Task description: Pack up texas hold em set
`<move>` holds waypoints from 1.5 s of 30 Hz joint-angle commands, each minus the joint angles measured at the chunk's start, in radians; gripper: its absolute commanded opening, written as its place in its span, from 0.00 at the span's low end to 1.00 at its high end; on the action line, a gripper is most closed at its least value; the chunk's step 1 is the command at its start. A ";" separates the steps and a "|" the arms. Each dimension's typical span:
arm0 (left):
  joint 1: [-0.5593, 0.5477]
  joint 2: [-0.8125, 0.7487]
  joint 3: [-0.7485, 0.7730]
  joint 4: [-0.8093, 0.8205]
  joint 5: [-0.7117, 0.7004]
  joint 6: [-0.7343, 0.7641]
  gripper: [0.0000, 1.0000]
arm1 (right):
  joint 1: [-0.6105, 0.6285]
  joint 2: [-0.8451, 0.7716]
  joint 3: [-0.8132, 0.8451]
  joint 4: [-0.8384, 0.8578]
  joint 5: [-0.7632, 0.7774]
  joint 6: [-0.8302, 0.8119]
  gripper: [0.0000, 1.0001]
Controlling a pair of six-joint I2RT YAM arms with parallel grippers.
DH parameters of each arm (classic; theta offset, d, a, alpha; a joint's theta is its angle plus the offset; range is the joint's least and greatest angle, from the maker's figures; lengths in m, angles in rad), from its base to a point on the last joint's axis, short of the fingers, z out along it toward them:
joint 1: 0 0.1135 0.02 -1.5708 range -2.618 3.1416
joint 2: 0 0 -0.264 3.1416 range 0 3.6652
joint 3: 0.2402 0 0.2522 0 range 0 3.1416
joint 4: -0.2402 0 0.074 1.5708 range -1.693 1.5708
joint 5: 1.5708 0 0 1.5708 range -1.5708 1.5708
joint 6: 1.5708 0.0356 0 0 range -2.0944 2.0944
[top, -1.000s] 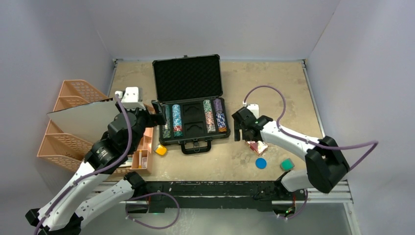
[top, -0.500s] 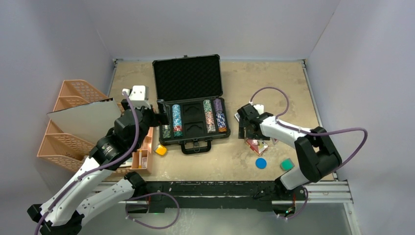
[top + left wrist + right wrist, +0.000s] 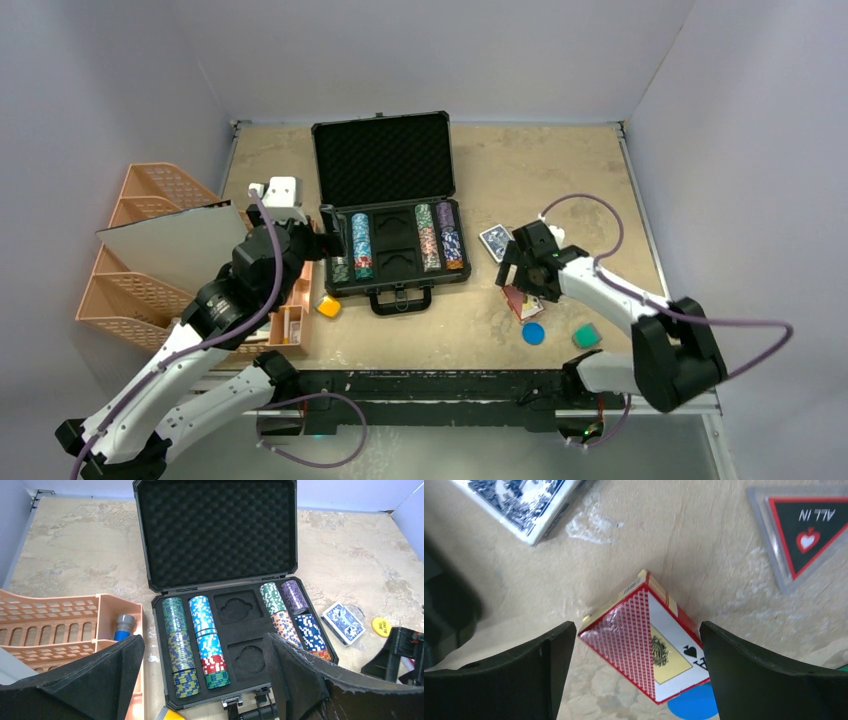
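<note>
Right claw [image 3: 636,630] wide above red deck [image 3: 644,647]

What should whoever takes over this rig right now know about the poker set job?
Left gripper: open, empty, by the left edge of the open black foam-lined briefcase.
Right gripper: open, over the red card deck, not closed on it.
Done: multicoloured poker chip stacks sit in the case.
To do: red deck, blue card deck, yellow round Big Blind button, triangular All In marker, blue disc, all right of the case; both middle slots empty; lid open.
</note>
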 commanded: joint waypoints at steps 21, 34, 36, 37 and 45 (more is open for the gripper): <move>0.006 -0.009 -0.003 0.011 -0.015 0.012 0.93 | 0.145 -0.072 -0.101 0.000 0.037 0.181 0.93; 0.008 0.009 -0.004 0.012 0.001 -0.025 0.93 | 0.210 -0.086 -0.138 -0.025 0.053 0.207 0.64; 0.008 0.004 -0.005 0.012 0.025 -0.053 0.93 | 0.213 -0.104 -0.143 -0.007 0.070 0.203 0.57; 0.008 -0.003 -0.011 0.024 0.044 -0.062 0.93 | 0.213 -0.117 -0.141 0.000 0.079 0.196 0.54; 0.007 0.056 -0.063 0.099 0.343 -0.187 0.93 | 0.243 -0.284 -0.043 0.165 -0.015 -0.032 0.49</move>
